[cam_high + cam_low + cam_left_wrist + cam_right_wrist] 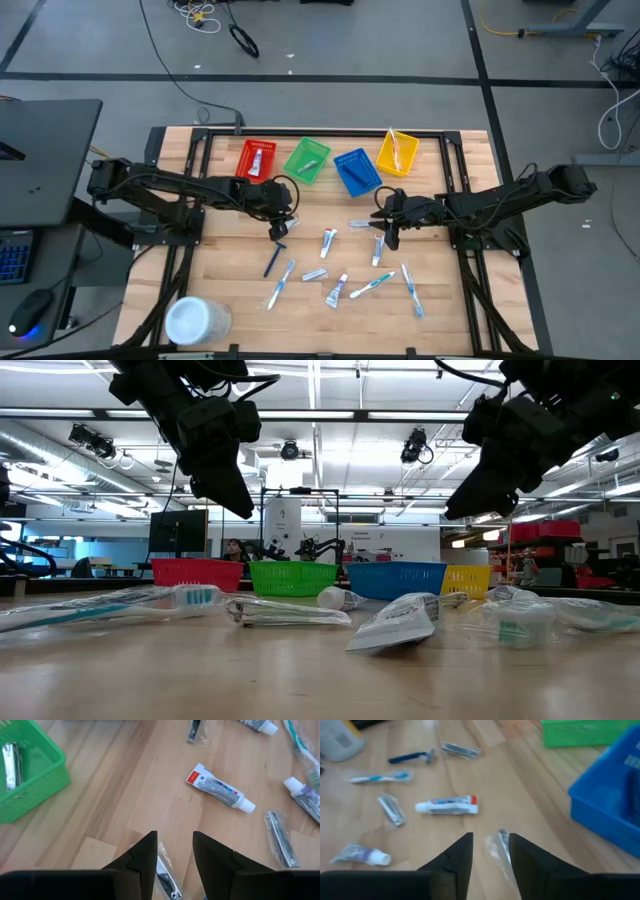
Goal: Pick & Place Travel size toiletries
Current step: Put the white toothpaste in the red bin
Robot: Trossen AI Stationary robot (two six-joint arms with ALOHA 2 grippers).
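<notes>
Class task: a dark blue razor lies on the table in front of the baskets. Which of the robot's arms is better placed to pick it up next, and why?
Probably the left. In the high view the left gripper hangs open just beside the dark blue razor, while the right gripper, also open, sits farther off on the other side, over a wrapped item.

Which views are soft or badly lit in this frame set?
Right wrist view: blurred throughout, the blue basket smeared. Low view: ceiling lights backlight both arms into silhouettes, nearest wrapped toothbrush out of focus. Left wrist view: crisp, print readable on the toothpaste tube. High view: even light, little glare on the table.
</notes>
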